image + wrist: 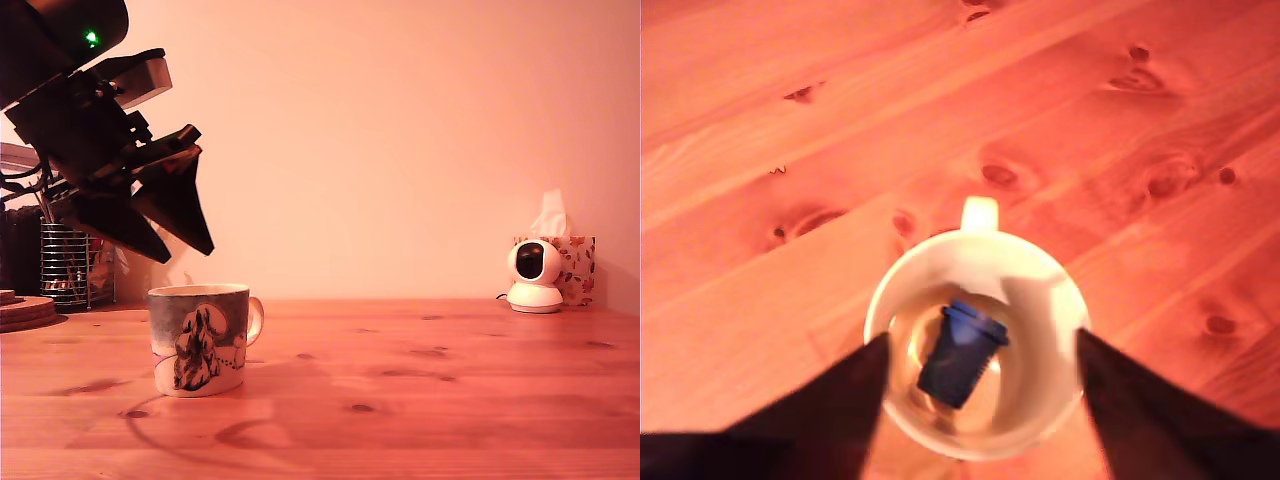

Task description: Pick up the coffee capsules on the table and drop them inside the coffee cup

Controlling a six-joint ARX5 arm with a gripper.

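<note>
The arm is reaching in from the exterior view's left and is tilting downward, so that its jaws are hanging just above the coffee cup without touching its rim. In the wrist view the jaws are standing wide apart, one dark finger on each side of the cup's mouth, and they are gripping nothing.

The coffee cup is standing upright on the counter, with its handle pointing toward the exterior view's right. A dark blue coffee capsule is lying on its side at the bottom of the cup, its wider rimmed end tipping up against the inner wall (only this one capsule is showing in either view). The wrist view is slightly blurred, so finer detail on the capsule cannot be told.

The counter around the cup is showing its orange-brown grain and dark knots. At the far edge, on the exterior view's left, a wire mesh holder is standing behind the arm. Well apart, on the exterior view's right, a small white camera is sitting just in front of a patterned tissue box.
</note>
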